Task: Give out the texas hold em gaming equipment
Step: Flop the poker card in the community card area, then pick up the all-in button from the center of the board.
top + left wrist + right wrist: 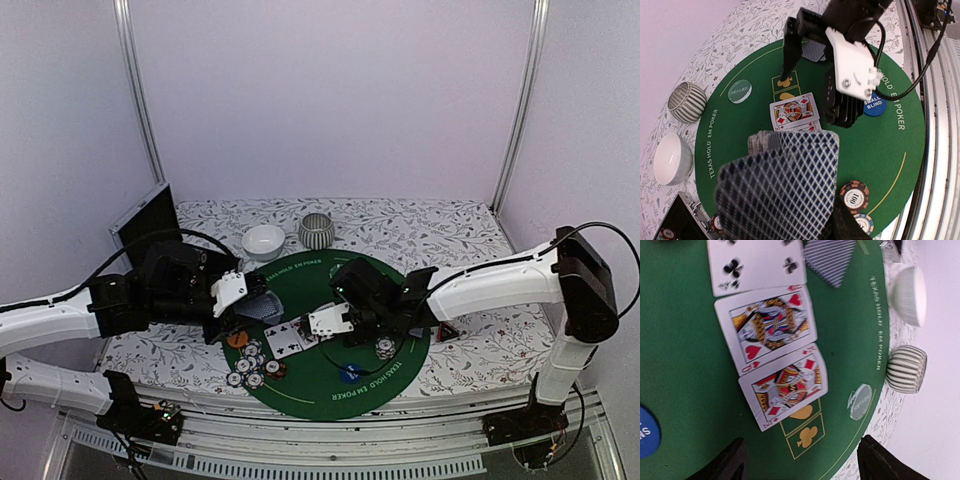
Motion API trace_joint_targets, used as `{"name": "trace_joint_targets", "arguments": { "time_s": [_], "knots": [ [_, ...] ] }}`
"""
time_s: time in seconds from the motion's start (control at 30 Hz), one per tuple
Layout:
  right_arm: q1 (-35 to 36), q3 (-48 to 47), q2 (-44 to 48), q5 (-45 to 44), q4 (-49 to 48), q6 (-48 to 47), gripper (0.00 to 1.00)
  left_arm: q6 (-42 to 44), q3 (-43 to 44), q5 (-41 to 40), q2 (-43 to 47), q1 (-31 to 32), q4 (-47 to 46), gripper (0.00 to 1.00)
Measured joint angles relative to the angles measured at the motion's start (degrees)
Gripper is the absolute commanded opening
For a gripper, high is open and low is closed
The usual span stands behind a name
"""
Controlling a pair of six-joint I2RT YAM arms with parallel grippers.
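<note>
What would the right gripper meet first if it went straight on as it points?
Probably the king of diamonds, just past the printed gold club mark; depth is unclear.

Counting three face-up cards (771, 331), two bowls (906, 369), three button discs (739, 90) in orange, blue and pale green, one green mat (685, 390).

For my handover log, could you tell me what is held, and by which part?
The left gripper holds the blue-backed cards by the end nearest its wrist; exact contact is hidden. The right gripper is open, empty.
</note>
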State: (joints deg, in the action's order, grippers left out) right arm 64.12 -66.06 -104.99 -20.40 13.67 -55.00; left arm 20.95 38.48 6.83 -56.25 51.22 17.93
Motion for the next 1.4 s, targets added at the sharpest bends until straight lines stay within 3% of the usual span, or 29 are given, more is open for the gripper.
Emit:
{"name": "trace_joint_targets", "arguments": {
  "time_s": [0.07, 0.13, 0.23, 0.33, 0.5, 0.63, 0.9, 1.1, 1.4],
  "knots": [
    [-0.1, -0.2, 3.4, 1.1, 0.4, 2.5, 0.92, 0.0, 0.0, 0.0, 0.0, 0.0, 0.0, 0.35],
    [-0.8, -1.8, 7.2, 2.2, 1.9, 7.4, 0.93, 0.0, 0.0, 0.0, 0.0, 0.0, 0.0, 0.35],
    [-4.8, -7.4, 11.1, 4.7, 6.8, 19.3, 0.93, 0.0, 0.0, 0.0, 0.0, 0.0, 0.0, 0.35],
    [-13.2, -9.3, 16.0, 7.2, 11.7, 35.3, 0.94, 0.0, 0.0, 0.0, 0.0, 0.0, 0.0, 0.35],
    [-25.5, -0.3, 22.3, 11.9, 21.7, 58.9, 0.97, 0.0, 0.0, 0.1, 0.0, 0.0, 0.0, 0.35],
    [-28.2, 7.0, 20.5, 18.4, 29.2, 67.1, 1.0, 0.0, 0.0, 0.1, 0.0, 0.0, 0.0, 0.35],
    [-32.9, 5.9, 13.9, 23.8, 34.9, 65.6, 0.99, 0.0, 0.0, 0.2, 0.0, 0.0, 0.0, 0.35],
    [-33.7, 1.6, 11.3, 22.5, 34.7, 54.7, 0.99, 0.0, 0.0, 0.2, 0.0, 0.0, 0.0, 0.35],
    [-33.7, 6.1, 7.0, 22.8, 36.1, 42.2, 0.99, 0.0, 0.0, 0.2, 1.1, 0.0, 0.0, 0.36]
  ]
}}
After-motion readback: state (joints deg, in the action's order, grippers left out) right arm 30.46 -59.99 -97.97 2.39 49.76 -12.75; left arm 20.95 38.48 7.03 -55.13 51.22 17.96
